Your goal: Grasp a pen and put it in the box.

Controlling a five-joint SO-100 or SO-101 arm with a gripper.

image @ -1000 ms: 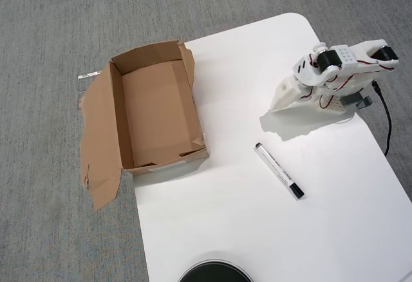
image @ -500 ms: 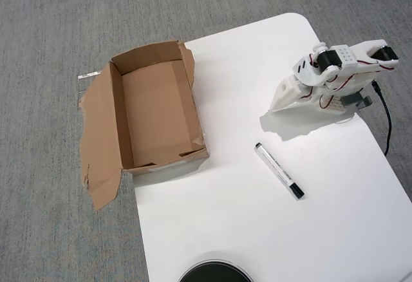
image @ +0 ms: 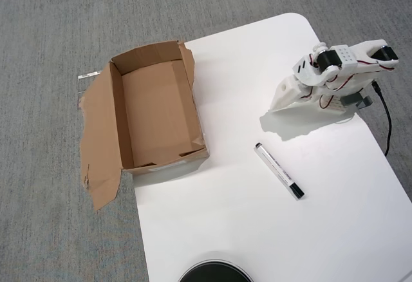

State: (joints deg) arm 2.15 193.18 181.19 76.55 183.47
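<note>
Right now, seen from the overhead view, the pen [image: 279,171] lies flat on the white table [image: 257,230]. It is slanted, with its small dark end toward the upper left and its black cap toward the lower right. Nothing touches it. It has fine print along its white side (too small to read).

The box [image: 154,111] sits at the left side of the table, with part of it hanging over the gray carpet [image: 51,37]. It is brown cardboard and its top is open. Nothing can be seen inside it. A ragged torn flap is folded out on its left side and lies over the carpet. The pen is well apart from the box, off to the right of it.

The white robot arm [image: 338,69] is folded up near the right edge of the table, above the pen in the picture. Thin red wires run along it. Its gripper [image: 281,103] points down and to the left, near the table top, and it casts a soft shadow there. The gripper is near the pen but not touching it. I cannot tell if its fingers are open or closed, because they look like one white shape from up here. They hold nothing.

A black cable [image: 385,121] curves down by the right edge. A round black thing [image: 214,273] peeks in at the bottom edge.
</note>
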